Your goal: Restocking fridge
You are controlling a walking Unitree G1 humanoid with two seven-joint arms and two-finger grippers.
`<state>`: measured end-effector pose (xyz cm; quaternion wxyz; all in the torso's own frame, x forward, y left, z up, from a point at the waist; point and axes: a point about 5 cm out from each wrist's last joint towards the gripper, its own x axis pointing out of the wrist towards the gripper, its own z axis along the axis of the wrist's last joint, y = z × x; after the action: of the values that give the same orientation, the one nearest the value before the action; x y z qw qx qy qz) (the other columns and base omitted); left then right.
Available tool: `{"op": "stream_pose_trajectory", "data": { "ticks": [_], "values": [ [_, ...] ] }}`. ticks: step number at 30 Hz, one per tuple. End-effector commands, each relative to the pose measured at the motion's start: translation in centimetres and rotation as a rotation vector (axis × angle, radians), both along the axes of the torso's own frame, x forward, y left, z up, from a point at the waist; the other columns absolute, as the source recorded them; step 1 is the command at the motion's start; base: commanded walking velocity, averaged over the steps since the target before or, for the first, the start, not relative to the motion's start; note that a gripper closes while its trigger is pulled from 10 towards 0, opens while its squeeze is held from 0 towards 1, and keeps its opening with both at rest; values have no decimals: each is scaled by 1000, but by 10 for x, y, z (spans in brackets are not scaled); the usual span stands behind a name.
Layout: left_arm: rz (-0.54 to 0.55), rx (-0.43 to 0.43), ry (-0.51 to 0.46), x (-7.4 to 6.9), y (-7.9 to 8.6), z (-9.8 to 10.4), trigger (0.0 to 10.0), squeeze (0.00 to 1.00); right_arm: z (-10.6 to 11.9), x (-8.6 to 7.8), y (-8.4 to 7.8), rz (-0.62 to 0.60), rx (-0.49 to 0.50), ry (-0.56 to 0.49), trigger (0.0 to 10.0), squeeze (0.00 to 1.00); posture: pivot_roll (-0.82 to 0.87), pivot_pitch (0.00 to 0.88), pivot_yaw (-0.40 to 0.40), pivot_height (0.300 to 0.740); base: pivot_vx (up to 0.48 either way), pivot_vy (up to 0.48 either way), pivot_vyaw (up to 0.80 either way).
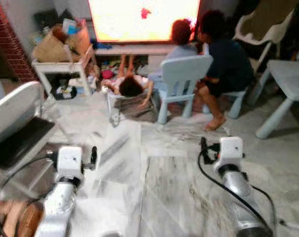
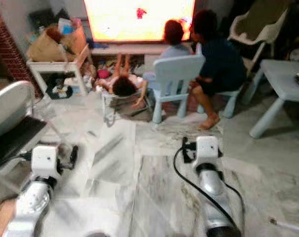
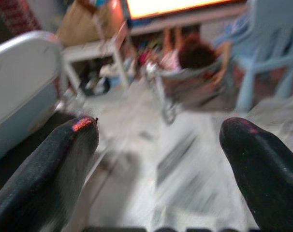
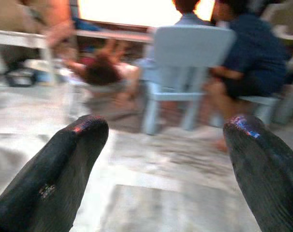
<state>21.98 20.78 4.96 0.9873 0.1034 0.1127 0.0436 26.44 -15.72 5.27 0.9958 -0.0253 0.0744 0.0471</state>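
My left gripper (image 3: 161, 130) is held low over a pale marble floor (image 1: 154, 192), open, with nothing between its two black fingers (image 3: 64, 150). The right gripper (image 4: 166, 128) is also open and holds nothing, at about the same height. Both silver arms reach forward, the left arm (image 1: 65, 182) on the left and the right arm (image 1: 233, 173) on the right. The pictures are blurred.
Two people sit on light blue chairs (image 1: 181, 81) before a bright screen (image 1: 144, 17). A third person (image 1: 132, 86) lies on the floor in a low seat. A white side table (image 1: 60, 66) with bags stands back left. A pale table (image 1: 287, 74) is on the right, a grey seat (image 1: 16, 113) close left.
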Motion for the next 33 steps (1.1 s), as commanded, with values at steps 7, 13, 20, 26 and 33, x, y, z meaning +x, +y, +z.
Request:
{"op": "stream_pose_trajectory", "data": {
  "ticks": [7, 13, 20, 26, 33],
  "values": [
    [-32, -2, -21, 0, -15, 0, 10000, 0, 5, -2, -8, 26, -13, -27, 10000, 0, -37, 18, 19, 740, 0, 51, 800],
    [-16, 0, -22, 0, -14, -2, 10000, 0, 7, -2, -6, 63, -8, -30, 10000, 0, -34, 19, 3, 740, 0, 0, 800],
    [-2, 11, -18, -1, -17, -4, 10000, 0, 10, 5, -12, 34, -16, -44, 10000, 0, -14, 3, 0, 740, 0, 0, 681],
    [12, 49, -33, 1, -11, -1, 10000, 0, 12, 7, -21, -26, -19, -53, 10000, 0, 16, 0, -19, 740, 0, 0, 0],
    [75, 48, -23, -11, -5, -6, 10000, 0, 5, 8, -7, 84, -46, -14, 10000, 0, 72, 5, -98, 740, 0, 0, 0]
  ]
}}
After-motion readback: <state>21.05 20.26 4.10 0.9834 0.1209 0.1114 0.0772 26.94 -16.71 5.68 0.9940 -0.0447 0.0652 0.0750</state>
